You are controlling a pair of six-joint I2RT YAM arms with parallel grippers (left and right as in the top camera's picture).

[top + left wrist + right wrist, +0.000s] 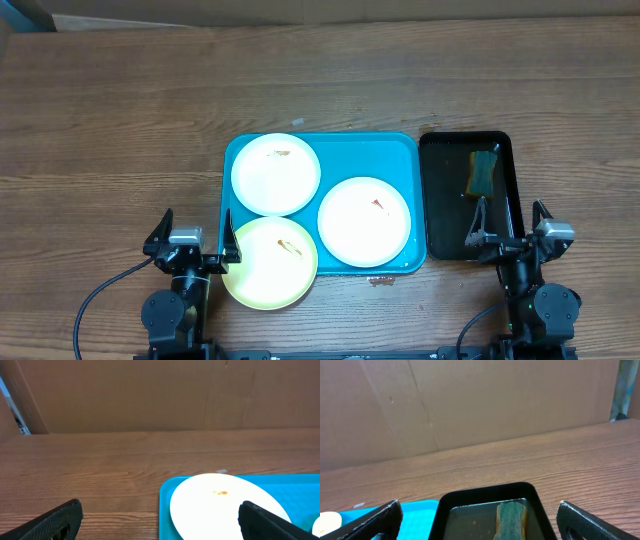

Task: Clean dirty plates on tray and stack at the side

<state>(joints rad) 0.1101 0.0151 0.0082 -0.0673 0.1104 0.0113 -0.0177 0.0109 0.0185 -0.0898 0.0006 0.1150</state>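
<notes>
Turquoise plastic marks the work area: the tray [370, 148] sits mid-tabletop [120, 110] between the two arms, so either can reach it. Three plates lie on it, none stacked yet. The back plate [275, 174], white, fills the far left corner. The right plate [364, 221], also white, lies near the right rim. The yellow-green plate [270, 262] hangs over the near left corner, partly off the tray and just beside the left claw [196, 235]. Each carries a small reddish-brown smear, so I judge that no cleaning is done yet.

Just right of the tray sits a black tray [440, 225] with a sponge [483, 172] at its far end, lying in what looks like shallow water. That puts the cleaning tool on the right arm's side: the right claw [509, 228] hovers at the black tray's near edge, roughly in line with the sponge. Both claws gape wide and hold nothing.

The likely split is that the right arm fetches the sponge and wipes, while the left arm steadies plates and stacks them on the bare wood to the left. The overhanging plate probably offers the easiest rim to pinch.
</notes>
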